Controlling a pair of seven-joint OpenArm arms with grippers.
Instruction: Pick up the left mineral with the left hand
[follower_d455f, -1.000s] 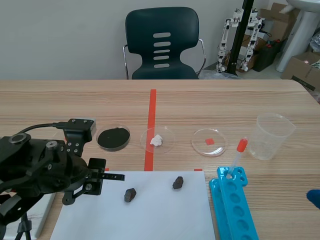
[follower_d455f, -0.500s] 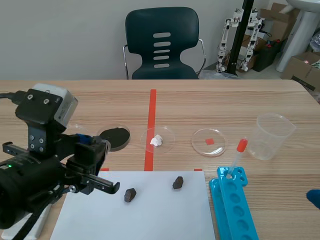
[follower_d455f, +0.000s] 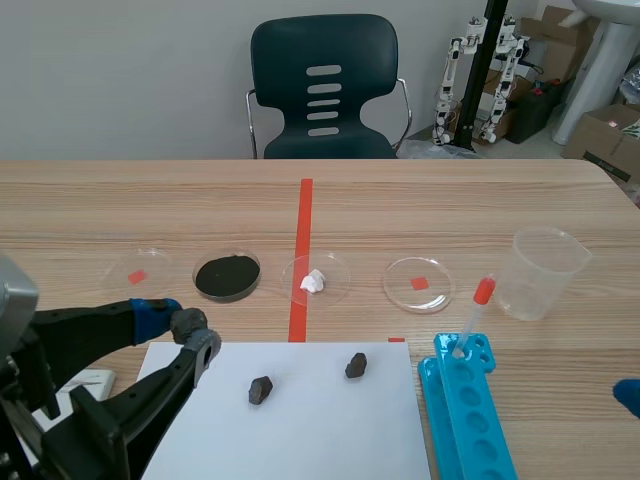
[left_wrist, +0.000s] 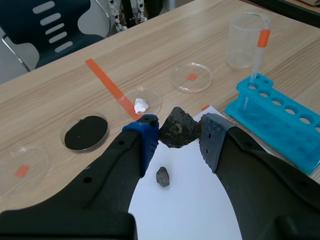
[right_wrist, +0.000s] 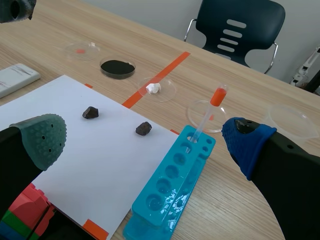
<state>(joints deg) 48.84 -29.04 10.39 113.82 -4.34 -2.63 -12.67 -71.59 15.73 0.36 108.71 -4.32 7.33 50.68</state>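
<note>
Dark and rough, the mineral (left_wrist: 176, 131) sits pinched at the very tips of my left gripper (left_wrist: 178, 137), touching the blue pad (left_wrist: 148, 139) on one side and the grey pad (left_wrist: 212, 142) on the other. The fingers are kept apart only by the stone, so they are clamped on it rather than gaping. It looms far bigger than the small stone (left_wrist: 162, 176) lying on the white sheet (left_wrist: 186, 200) below, so I judge it is up in the air with me, clear of the paper. From the scene camera two stones lie on that sheet, the small one and a second stone (follower_d455f: 356, 365) to its right, neither touched. I take the grasp as made and the lift as the step in hand. Next I need steady pressure and a smooth rise without twisting, lest the uneven faces slip. My right gripper (right_wrist: 145, 142) hangs wide apart, holding nothing.
</note>
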